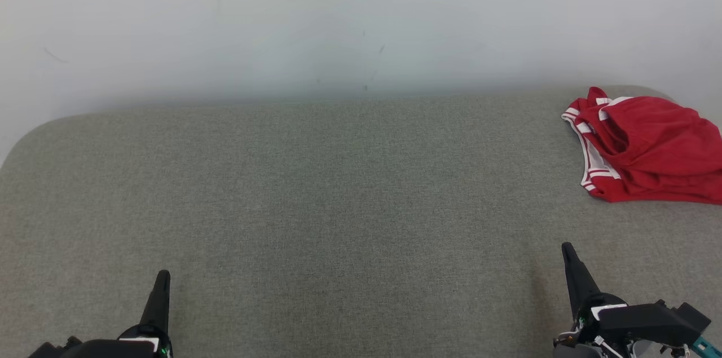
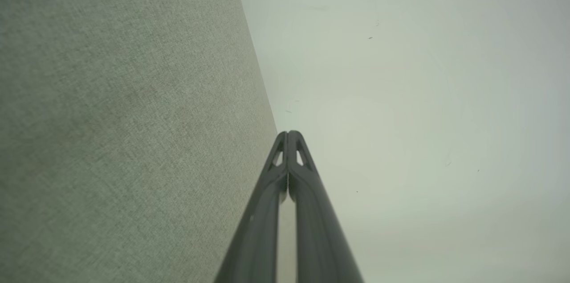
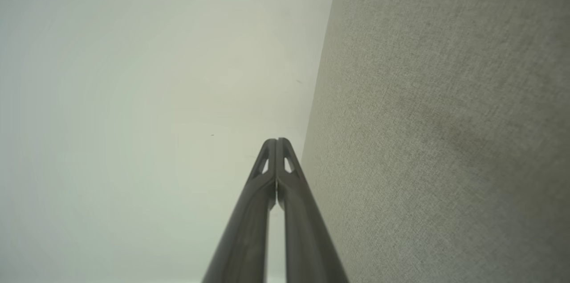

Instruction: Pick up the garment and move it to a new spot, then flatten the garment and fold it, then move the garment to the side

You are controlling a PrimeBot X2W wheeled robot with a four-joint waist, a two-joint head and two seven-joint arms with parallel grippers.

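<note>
Two claws, left claw (image 1: 163, 275) and right claw (image 1: 566, 247), are being held pinched together, empty.
A red garment (image 1: 648, 146) is being left bunched at the grey cushion's (image 1: 338, 206) far right edge, well beyond the right claw; bare fabric is being shown between, a white wall (image 1: 338, 20) behind.

Grey woven-fabric surface (image 1: 338, 206), rounded at its far left corner, spanning the scene from near to far. Beyond its far edge, a pale backdrop (image 1: 361, 14) bearing a few small dark marks (image 1: 365, 87) near centre.
</note>
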